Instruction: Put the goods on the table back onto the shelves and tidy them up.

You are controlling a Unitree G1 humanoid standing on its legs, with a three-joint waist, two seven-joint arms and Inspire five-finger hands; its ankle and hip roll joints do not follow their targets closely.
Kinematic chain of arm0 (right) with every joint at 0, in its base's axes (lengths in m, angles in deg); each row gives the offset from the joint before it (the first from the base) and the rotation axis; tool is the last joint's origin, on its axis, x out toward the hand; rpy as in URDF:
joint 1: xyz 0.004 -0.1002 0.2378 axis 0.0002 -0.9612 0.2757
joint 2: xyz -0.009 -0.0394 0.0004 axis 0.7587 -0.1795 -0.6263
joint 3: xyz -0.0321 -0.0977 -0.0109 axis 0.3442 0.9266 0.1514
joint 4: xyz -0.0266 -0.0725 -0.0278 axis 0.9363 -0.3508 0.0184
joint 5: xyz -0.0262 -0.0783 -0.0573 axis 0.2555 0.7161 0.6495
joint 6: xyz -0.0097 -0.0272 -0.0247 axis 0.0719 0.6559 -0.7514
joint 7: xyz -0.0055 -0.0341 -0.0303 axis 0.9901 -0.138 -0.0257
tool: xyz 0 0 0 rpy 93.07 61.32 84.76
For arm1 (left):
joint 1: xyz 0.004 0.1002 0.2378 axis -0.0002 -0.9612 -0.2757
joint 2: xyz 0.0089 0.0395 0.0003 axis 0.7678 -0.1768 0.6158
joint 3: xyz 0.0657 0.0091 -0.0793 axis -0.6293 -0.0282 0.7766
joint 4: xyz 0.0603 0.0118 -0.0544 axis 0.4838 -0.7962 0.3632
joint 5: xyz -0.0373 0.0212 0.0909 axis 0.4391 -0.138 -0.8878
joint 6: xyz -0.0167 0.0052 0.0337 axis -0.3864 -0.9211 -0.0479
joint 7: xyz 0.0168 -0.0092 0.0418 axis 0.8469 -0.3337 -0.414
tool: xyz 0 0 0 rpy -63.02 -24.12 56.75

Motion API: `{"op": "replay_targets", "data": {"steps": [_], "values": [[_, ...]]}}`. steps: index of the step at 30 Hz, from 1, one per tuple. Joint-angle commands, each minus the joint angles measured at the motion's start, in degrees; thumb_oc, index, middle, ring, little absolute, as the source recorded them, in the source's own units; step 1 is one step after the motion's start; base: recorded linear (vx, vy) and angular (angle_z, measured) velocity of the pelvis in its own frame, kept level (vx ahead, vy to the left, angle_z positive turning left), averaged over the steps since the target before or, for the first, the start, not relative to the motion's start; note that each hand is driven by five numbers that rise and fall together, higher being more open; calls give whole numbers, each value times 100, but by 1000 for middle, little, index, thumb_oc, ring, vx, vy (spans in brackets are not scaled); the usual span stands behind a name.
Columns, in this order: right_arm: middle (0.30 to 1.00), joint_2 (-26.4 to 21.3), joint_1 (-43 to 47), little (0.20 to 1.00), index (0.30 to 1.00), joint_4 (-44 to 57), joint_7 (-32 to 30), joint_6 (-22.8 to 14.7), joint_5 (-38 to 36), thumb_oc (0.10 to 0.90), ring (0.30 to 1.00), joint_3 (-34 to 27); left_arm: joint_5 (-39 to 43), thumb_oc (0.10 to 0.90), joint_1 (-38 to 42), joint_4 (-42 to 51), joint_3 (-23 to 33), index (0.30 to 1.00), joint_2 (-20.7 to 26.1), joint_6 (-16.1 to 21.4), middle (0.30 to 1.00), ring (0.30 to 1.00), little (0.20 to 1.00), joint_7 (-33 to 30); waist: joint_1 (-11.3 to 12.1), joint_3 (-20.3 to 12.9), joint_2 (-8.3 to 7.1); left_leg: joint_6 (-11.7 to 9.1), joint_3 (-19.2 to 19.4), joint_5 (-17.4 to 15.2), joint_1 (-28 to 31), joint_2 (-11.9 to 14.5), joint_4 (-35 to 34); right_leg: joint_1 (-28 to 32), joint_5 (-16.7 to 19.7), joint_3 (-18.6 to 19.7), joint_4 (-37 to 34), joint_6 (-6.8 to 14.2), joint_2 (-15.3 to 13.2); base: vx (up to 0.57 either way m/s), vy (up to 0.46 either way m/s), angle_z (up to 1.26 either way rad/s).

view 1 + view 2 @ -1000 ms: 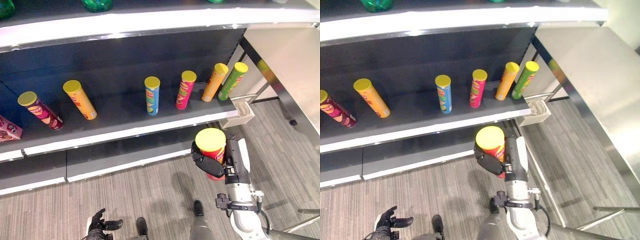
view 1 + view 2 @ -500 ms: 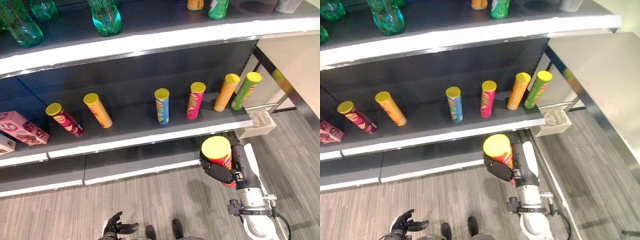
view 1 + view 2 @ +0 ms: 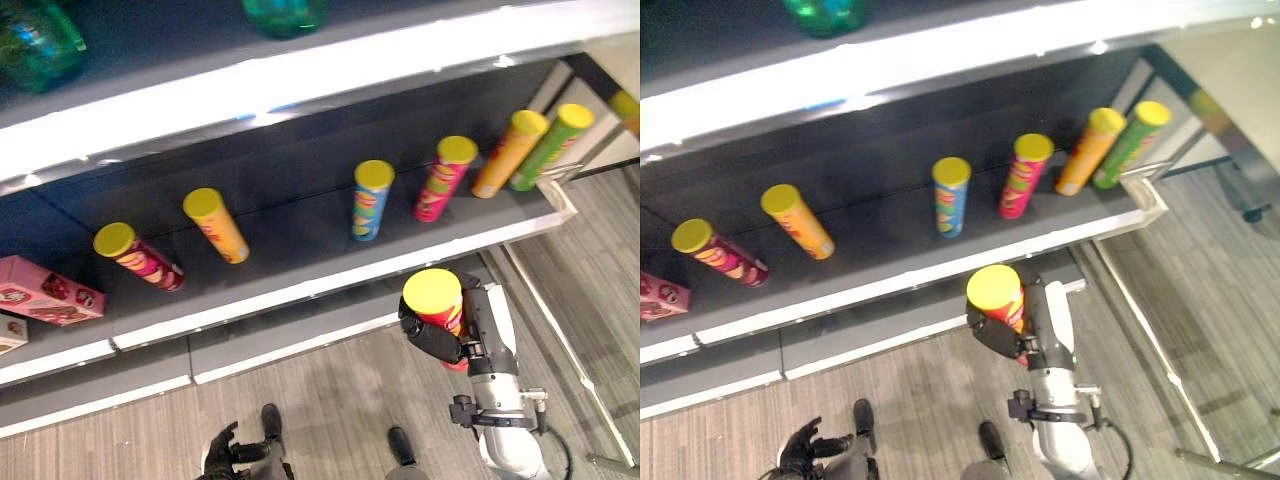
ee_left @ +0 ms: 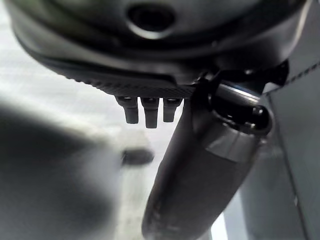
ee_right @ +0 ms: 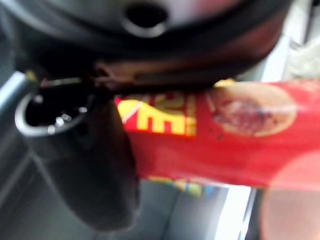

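A red chip can with a yellow lid [image 3: 432,297] stands upright in my right hand [image 3: 438,341], whose fingers are curled round its body. The hand hovers over the floor, just in front of the middle shelf [image 3: 300,255] and below its white front edge. The right wrist view shows the red can [image 5: 225,135] close up beside my thumb [image 5: 100,170]. My left hand [image 3: 222,456] hangs well above the floor with relaxed fingers and holds nothing.
Several chip cans stand on the middle shelf: maroon [image 3: 137,256], orange [image 3: 217,224], blue [image 3: 370,200], pink [image 3: 442,180], orange [image 3: 508,154], green [image 3: 548,146]. A pink box [image 3: 45,291] lies far left. Green bottles [image 3: 40,40] stand on the top shelf. A wide gap separates the left orange can from the blue one.
The whole picture has shifted and tilted, so the camera moved. My right hand still holds the red can at about the same spot before the shelf edge.
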Motion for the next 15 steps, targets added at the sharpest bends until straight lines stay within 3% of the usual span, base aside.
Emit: {"op": "replay_targets", "data": {"steps": [1,2,5,7,8,10,11,13,14,15], "values": [[300,-202,601,300,300,653,-248,-418,103,400,300,-318,-634,800,-140,288,-347,900,304,50,900,900,900,-297,-19,-459,206,-345,304,-220,86,562,37,-530,52,173,80,508,76,130,306,-54],[300,-200,605,300,300,651,-249,-418,104,400,300,-315,-635,800,-141,290,-346,900,306,47,900,900,900,-297,-4,-464,196,-342,324,-219,88,558,31,-542,59,193,75,512,71,47,155,-81],[300,-106,825,300,300,642,-273,-465,123,400,300,-201,-612,800,-48,398,-354,900,472,72,900,900,900,-291,-41,-464,91,-223,714,-304,135,535,-75,-830,650,263,116,502,95,35,103,-67],[300,-61,754,300,300,632,-254,-522,31,400,300,-241,-698,800,29,426,-447,900,551,97,900,900,900,-283,-116,-532,19,-216,772,-519,220,526,-144,-788,827,296,168,564,206,95,80,-35],[300,-14,546,300,300,647,-177,-589,-130,400,300,-296,-746,800,61,422,-472,900,583,106,900,900,900,-238,-188,-572,-44,-152,748,-609,280,519,-149,-757,593,408,182,565,390,-27,55,-14],[300,-9,512,300,300,659,-163,-603,-167,400,300,-285,-739,800,70,409,-435,900,624,108,900,900,900,-237,-160,-595,-101,-156,792,-617,267,512,-145,-726,638,321,65,585,379,-5,-31,19],[300,-48,272,300,300,626,52,-668,-264,400,300,-277,-604,800,87,172,-275,900,554,97,900,900,900,-168,-47,-683,-305,-223,858,-577,328,661,-155,-718,184,12,-78,660,560,60,-99,18],[300,-71,229,300,300,618,81,-676,-283,400,300,-273,-559,800,59,126,-247,900,532,97,900,900,900,-139,-29,-677,-331,-239,857,-565,358,681,-161,-711,152,-14,-78,662,601,40,-82,-21],[300,-111,169,300,300,582,229,-707,-377,400,300,-191,-581,800,30,116,-253,900,513,77,900,900,900,-66,24,-681,-358,-265,852,-536,387,758,-170,-707,-33,-76,-78,639,677,-62,-96,-29],[300,-133,191,300,300,563,273,-738,-406,400,300,-136,-606,800,21,127,-262,900,510,78,900,900,900,-42,42,-642,-372,-254,887,-340,318,805,-153,-773,-51,-83,-78,590,730,37,-50,-24]]}}
